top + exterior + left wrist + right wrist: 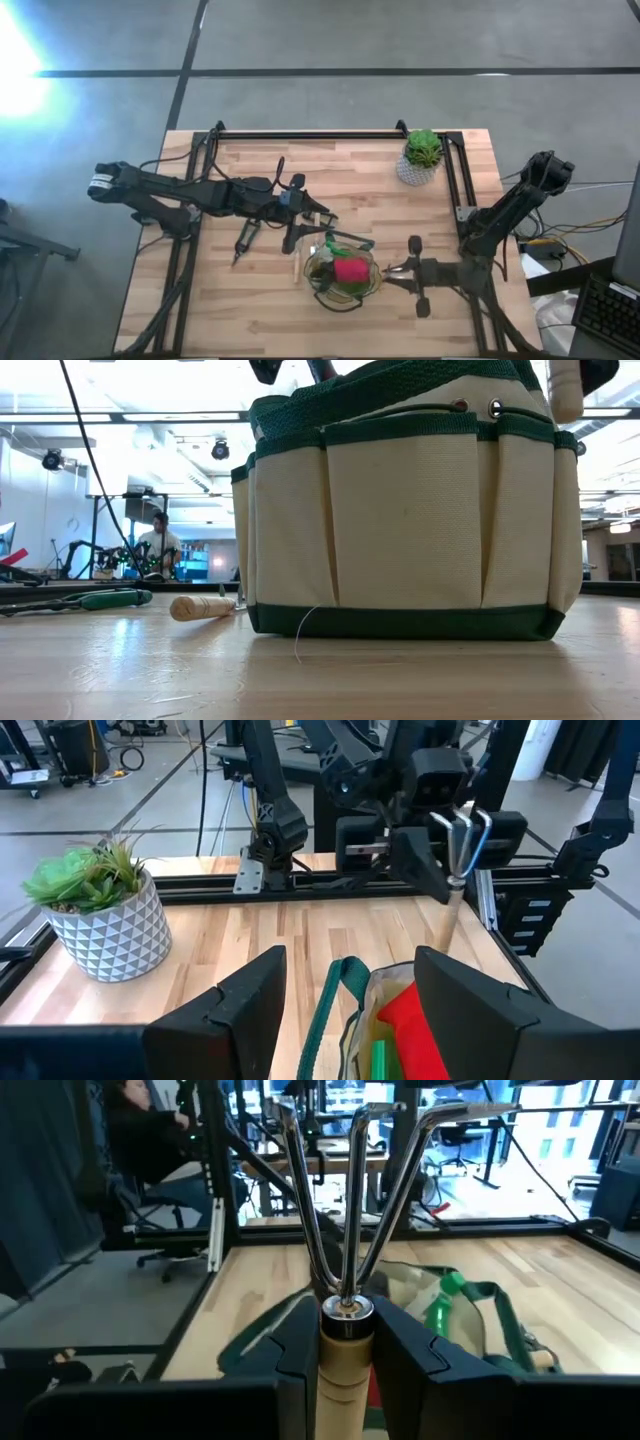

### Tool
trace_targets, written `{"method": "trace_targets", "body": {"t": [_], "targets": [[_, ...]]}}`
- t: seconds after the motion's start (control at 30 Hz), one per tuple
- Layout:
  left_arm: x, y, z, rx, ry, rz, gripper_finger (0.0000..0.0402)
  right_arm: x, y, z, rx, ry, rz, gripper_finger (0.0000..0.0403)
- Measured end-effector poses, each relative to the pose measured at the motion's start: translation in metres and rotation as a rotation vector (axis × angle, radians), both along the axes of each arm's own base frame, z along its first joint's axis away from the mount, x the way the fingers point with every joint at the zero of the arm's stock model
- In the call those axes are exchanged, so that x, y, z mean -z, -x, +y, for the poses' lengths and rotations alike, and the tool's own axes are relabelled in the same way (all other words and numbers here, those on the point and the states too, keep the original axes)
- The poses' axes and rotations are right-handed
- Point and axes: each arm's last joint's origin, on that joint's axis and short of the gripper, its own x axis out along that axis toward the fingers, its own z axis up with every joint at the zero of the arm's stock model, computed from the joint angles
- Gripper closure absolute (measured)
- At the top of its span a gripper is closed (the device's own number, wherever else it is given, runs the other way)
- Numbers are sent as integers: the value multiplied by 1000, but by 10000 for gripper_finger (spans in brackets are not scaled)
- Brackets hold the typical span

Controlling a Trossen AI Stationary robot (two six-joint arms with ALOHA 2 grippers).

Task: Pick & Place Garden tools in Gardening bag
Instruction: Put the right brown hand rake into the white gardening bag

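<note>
My right pincer (pixel 345 1345) clamps the rake (pixel 350 1190) by its handle just beside the gardening bag (pixel 342 272); left pincer (pixel 345 1010), spread, hovers over the bag's mouth. Risk, in my judgement: tines snag the bag's strap.

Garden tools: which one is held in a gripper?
The three-pronged fork, clamped by the right gripper; the pruners lie on the table, the red glove in the bag.

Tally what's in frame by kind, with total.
Three-pronged metal fork, wooden handle, in right gripper: 1
Loose wooden-handled tools: 2
Green-handled pruners: 1
Green spray bottle: 1
Red glove-like item: 1
Khaki fabric bag: 1
Potted plant: 1
Total: 8
</note>
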Motion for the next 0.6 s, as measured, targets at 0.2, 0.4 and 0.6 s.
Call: {"method": "trace_targets", "body": {"t": [0.2, 0.4, 0.6], "targets": [[0, 0, 0, 0, -4, -1, 179, 4, -1, -4, 15, 1, 3, 349], [0, 0, 0, 0, -3, -3, 179, 5, -4, -7, 39, -5, 3, 349], [0, 0, 0, -1, -3, -2, 179, 13, -11, -7, 71, -23, 5, 349]]}}
